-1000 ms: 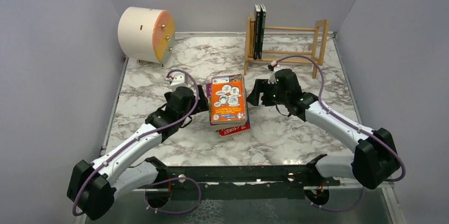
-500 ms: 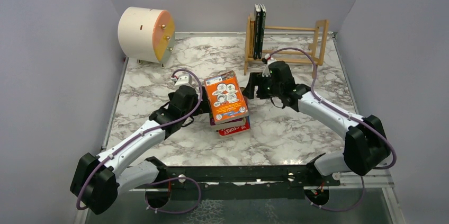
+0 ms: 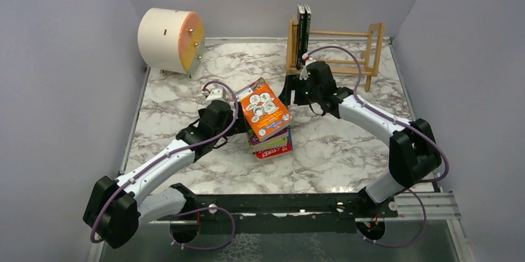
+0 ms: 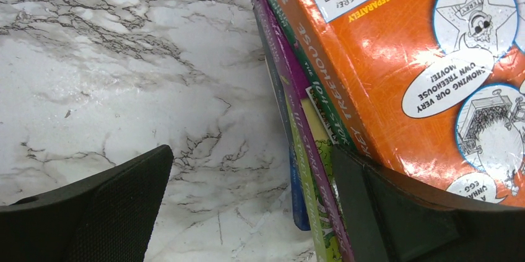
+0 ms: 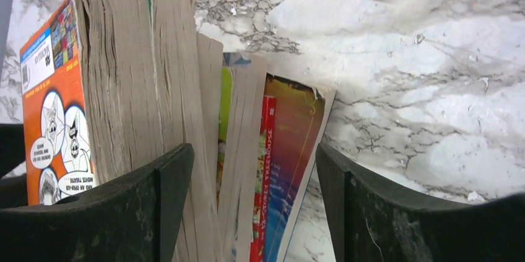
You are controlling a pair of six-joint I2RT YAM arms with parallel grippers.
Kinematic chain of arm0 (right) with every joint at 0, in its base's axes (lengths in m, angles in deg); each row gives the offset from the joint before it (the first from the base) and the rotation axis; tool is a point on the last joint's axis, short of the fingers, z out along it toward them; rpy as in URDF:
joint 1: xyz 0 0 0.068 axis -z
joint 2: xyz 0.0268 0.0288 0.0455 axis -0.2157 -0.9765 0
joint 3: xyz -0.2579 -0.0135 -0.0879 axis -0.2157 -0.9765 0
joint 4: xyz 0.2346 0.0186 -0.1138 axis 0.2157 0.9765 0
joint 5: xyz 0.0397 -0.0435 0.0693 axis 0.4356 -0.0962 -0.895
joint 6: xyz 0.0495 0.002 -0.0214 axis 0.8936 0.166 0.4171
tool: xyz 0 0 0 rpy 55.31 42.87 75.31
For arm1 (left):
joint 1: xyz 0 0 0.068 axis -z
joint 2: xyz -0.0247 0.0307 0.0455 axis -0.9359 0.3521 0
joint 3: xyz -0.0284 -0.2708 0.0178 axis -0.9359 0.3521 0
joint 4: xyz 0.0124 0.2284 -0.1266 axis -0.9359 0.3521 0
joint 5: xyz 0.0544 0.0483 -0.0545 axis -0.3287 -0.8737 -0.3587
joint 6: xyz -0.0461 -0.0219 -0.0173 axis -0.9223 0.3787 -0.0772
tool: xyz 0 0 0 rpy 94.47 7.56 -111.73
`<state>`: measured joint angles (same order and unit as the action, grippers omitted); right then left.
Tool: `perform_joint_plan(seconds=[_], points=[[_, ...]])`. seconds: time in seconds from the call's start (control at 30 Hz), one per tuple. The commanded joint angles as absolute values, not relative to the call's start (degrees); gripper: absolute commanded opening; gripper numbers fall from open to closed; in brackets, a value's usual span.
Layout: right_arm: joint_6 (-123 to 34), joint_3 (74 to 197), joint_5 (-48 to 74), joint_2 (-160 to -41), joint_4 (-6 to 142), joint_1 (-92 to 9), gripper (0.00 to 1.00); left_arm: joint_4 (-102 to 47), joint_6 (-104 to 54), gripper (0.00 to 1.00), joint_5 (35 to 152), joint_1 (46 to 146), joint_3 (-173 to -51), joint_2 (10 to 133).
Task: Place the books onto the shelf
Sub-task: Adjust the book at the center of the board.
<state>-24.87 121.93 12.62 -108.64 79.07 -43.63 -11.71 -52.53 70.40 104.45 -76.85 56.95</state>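
- White, grey-veined marble-patterned tabletop [image 3: 347,157] carries everything.
- Skewed stack of paperback books [image 3: 270,144] lies near its centre, the orange cover uppermost and tilted.
- Light-wood railed shelf [image 3: 375,42] stands at the far right edge, two dark books [image 3: 303,33] upright at its left end.
- Cream cylinder with orange face [image 3: 164,39] sits far left, seemingly on small feet.
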Motion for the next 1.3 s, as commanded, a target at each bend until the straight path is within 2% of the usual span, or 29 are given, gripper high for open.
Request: perform_joint_plan(seconds=[0.0,0.23,0.53,0.7,0.8,1.0,1.27], points=[[-24.6,125.6,9.3,-111.5,74.9,-45.1,0.72,-19.0,-54.7,0.99,75.9,106.8,-77.5,56.8],[-24.7,126.7,18.1,-111.0,76.7,-44.9,0.72,-18.0,-54.6,0.99,74.1,108.0,-77.4,55.1],[-25.1,122.3,25.9,-102.0,78.4,-40.7,0.73,-8.9,-52.1,0.99,63.7,108.0,-79.5,48.1],[-25.9,118.8,29.5,-95.5,80.6,-40.3,0.73,-8.1,-50.3,0.99,61.1,108.0,-82.6,48.4],[-25.8,114.3,26.9,-88.8,80.0,-40.3,0.73,-8.7,-48.6,0.99,59.6,107.8,-85.6,51.2],[-25.6,104.2,13.8,-72.9,76.1,-40.3,0.69,-13.2,-46.0,0.99,60.4,105.2,-90.5,57.1],[-24.5,99.5,4.1,-66.1,79.2,-40.4,0.69,-20.3,-45.6,0.99,71.8,100.6,-93.3,63.4]])
